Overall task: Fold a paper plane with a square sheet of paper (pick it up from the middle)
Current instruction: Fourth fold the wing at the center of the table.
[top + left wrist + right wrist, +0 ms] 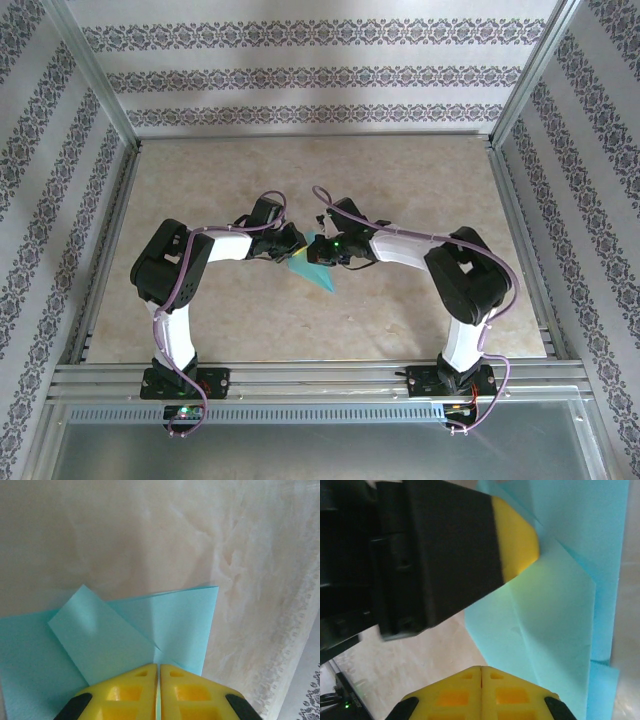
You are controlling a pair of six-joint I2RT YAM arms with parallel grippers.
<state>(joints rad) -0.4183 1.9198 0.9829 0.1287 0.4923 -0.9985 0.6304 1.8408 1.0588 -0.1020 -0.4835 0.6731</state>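
Paper [170, 625], thin and teal, is pinched at its near edge by the left gripper [158, 680]. The gripper's yellow fingertips are pressed together at the bottom centre of the left wrist view, and a pale teal sliver is seen in the seam between them. From that grip the sheet is spread upward and toward the left of the frame, with a slanted flap folded over its left half and a sharp corner reached right of centre. Beyond it the pale marbled table [150, 530] is seen. In the right wrist view the right gripper [481, 680] is likewise shut tight at the bottom centre. The folded sheet is laid against its right side, but whether any of it is caught there cannot be told. At the upper left of that view the black body and yellow tip of the left gripper are seen over the sheet's upper part. In the top view both grippers are found tip to tip at the middle of the table, with the paper [320, 272] between them and a teal point projecting toward the lower right.
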